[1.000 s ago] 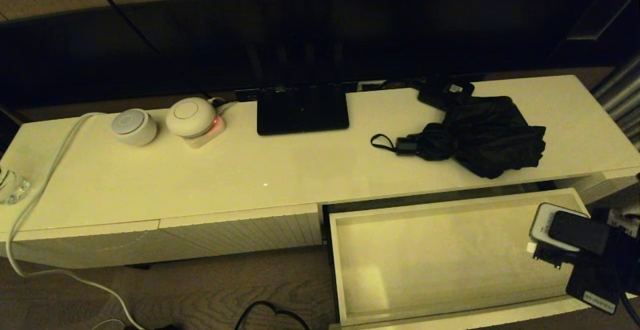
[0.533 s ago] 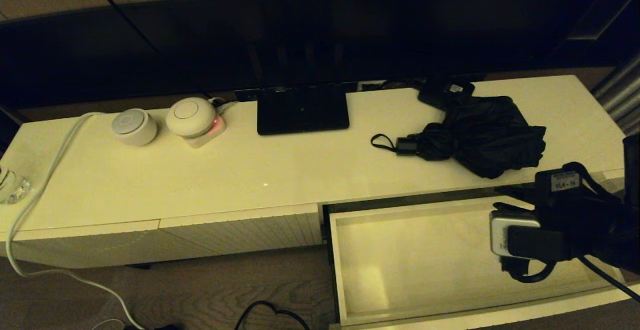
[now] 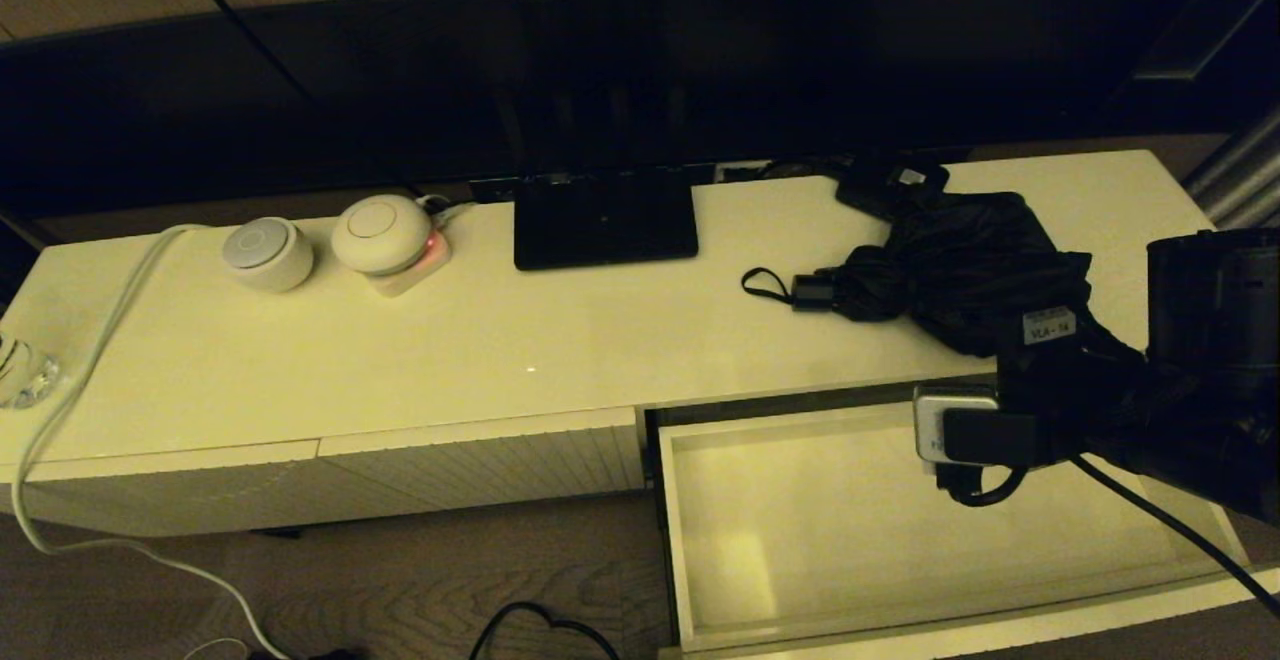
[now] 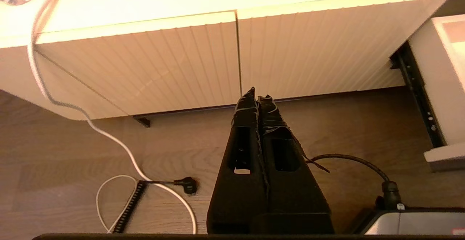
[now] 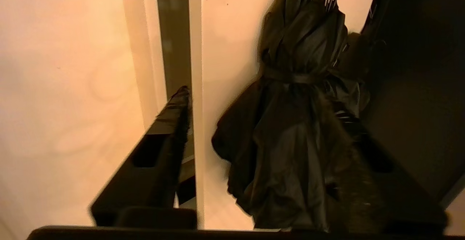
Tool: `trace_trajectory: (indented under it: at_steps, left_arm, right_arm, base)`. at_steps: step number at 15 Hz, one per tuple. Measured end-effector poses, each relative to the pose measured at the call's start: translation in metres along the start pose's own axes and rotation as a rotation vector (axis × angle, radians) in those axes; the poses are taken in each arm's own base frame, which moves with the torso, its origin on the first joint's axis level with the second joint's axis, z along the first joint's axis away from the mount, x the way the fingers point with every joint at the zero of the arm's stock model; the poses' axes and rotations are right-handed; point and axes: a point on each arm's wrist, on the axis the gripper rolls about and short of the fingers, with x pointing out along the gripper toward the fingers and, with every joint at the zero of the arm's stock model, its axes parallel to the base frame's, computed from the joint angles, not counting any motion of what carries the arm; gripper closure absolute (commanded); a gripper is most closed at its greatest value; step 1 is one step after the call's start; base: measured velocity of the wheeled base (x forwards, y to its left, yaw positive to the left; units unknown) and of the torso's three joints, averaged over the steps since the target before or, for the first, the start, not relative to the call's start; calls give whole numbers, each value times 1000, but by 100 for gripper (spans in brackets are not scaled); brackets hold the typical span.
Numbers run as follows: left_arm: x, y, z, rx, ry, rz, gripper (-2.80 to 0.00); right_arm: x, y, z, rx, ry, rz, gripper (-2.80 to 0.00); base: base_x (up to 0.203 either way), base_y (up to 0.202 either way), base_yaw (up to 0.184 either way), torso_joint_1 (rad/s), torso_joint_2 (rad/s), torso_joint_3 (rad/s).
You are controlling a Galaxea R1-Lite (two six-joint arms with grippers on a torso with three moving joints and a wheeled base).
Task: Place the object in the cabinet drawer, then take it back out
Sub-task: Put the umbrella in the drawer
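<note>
The black folding umbrella [image 3: 960, 270] lies on the cabinet top at the right, handle and wrist loop [image 3: 765, 285] pointing left. Just in front of it the cream drawer [image 3: 850, 530] stands pulled out with nothing inside. My right gripper [image 3: 1030, 340] hovers over the drawer's back edge at the umbrella's near side. In the right wrist view the gripper [image 5: 265, 102] is open, and the bunched fabric [image 5: 298, 134] lies between and below its fingers, ungripped. My left gripper [image 4: 257, 96] hangs shut and holding nothing, low in front of the closed ribbed fronts [image 4: 174, 62].
A small black box with a white label [image 3: 893, 185] touches the umbrella's far side. A black stand plate [image 3: 605, 220] sits mid-top under the dark screen. Two white round devices [image 3: 268, 253] [image 3: 381, 233] and a white cable [image 3: 90, 360] occupy the left.
My right arm has moved from the drawer's front right corner and swung left and back, bringing its open fingers over the umbrella's near edge. The umbrella and drawer have not moved.
</note>
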Motion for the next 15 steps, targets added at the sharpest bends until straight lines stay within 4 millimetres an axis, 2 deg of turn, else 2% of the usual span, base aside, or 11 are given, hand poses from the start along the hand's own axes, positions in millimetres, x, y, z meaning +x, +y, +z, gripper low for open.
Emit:
trace_trajectory:
  at_steps: [8, 13, 15]
  left_arm:
    - [0, 0, 0, 0, 0, 0, 0]
    - [0, 0, 0, 0, 0, 0, 0]
    - [0, 0, 0, 0, 0, 0, 0]
  right_arm:
    - [35, -40, -21, -13, 60, -30, -280]
    - [62, -43, -27, -4, 99, 65, -280]
    - [73, -51, -27, 19, 117, 51, -280]
  base:
    - [0, 0, 0, 0, 0, 0]
    - [0, 0, 0, 0, 0, 0]
    - [0, 0, 0, 0, 0, 0]
